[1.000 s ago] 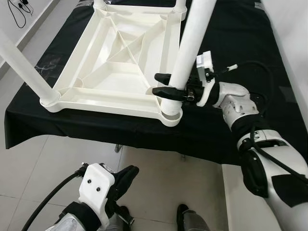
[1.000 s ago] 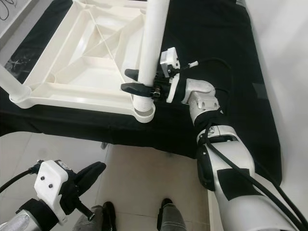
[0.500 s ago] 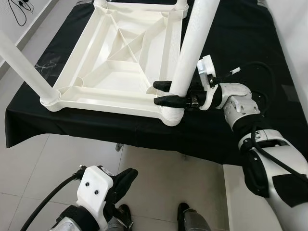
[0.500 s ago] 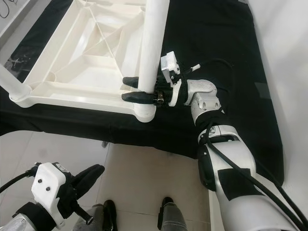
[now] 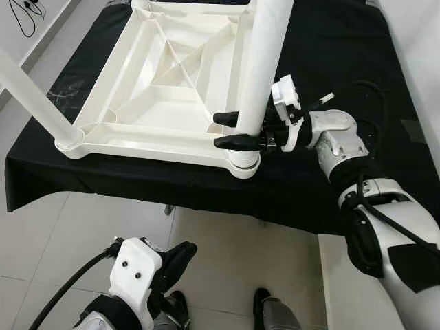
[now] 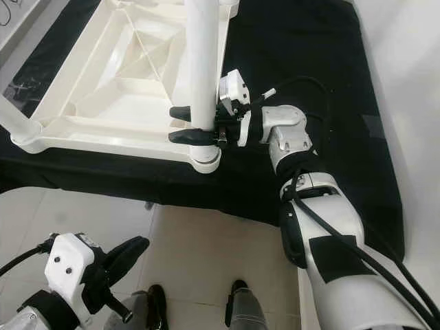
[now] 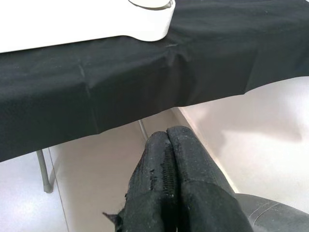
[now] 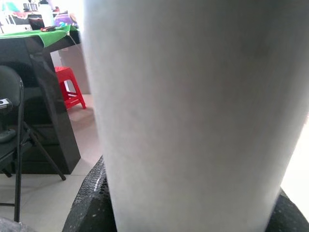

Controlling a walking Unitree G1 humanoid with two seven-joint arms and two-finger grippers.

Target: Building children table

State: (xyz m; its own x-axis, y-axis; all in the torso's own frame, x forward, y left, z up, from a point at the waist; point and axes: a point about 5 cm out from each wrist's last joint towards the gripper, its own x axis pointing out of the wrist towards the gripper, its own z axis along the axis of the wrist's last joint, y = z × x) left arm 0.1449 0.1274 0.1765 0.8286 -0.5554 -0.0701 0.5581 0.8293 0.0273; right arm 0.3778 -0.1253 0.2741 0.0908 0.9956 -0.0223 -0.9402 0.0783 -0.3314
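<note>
The left gripper (image 5: 180,258), its two black ribbed fingers pressed together on nothing, was held low over the pale tiled floor (image 5: 227,247) in front of the table (image 5: 330,62), which was draped in a matt black cloth. On that cloth an upturned white plastic tabletop (image 5: 161,103) was laid, its underside moulded with crossing ribs, and a smooth round white leg (image 5: 27,89) was seen slanting from its near left corner socket. At the near right corner a second cylindrical leg (image 5: 262,55) was stood nearly upright in its round socket and was clasped just above the socket by the right gripper (image 5: 237,130), one finger on either side.
</note>
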